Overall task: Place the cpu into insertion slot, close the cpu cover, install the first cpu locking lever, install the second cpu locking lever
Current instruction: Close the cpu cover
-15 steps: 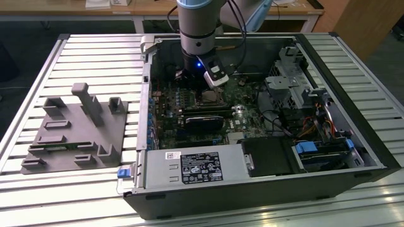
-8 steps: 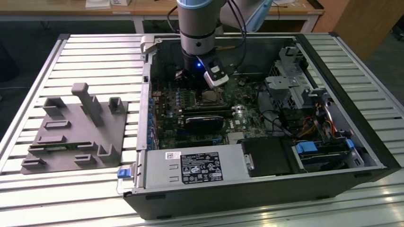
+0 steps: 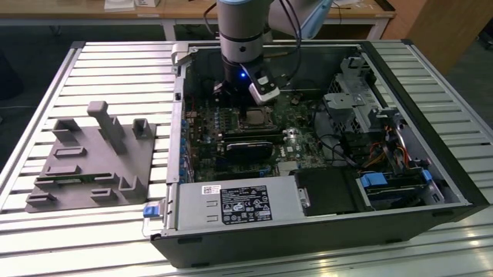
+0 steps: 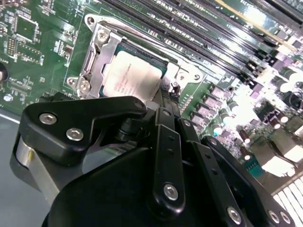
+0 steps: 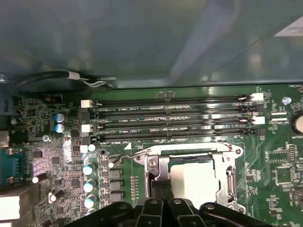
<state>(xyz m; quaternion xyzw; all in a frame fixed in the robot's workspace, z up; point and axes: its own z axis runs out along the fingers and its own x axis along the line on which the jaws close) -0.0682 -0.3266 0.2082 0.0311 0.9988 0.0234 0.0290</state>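
Note:
The cpu (image 4: 132, 78) lies flat in the insertion slot (image 4: 147, 51), its silver-grey top showing through the window of the cpu cover (image 4: 102, 52). The cover is down over it, also seen as the cpu cover (image 5: 228, 175) around the cpu (image 5: 194, 182). My gripper (image 5: 163, 188) stands at one side edge of the socket, its two black fingers (image 4: 163, 101) pressed together and reaching down to the cover's rim. A thin wire locking lever (image 5: 125, 155) runs beside that corner. In the exterior view the gripper (image 3: 246, 107) hangs over the cpu (image 3: 254, 118) inside the open computer case.
Long black memory slots (image 5: 175, 118) run beside the socket. A black card (image 3: 248, 147) and the power supply (image 3: 231, 205) lie nearer the front. A drive cage (image 3: 362, 104) with cables fills the exterior view's right. A grey fixture (image 3: 92, 156) sits outside the case.

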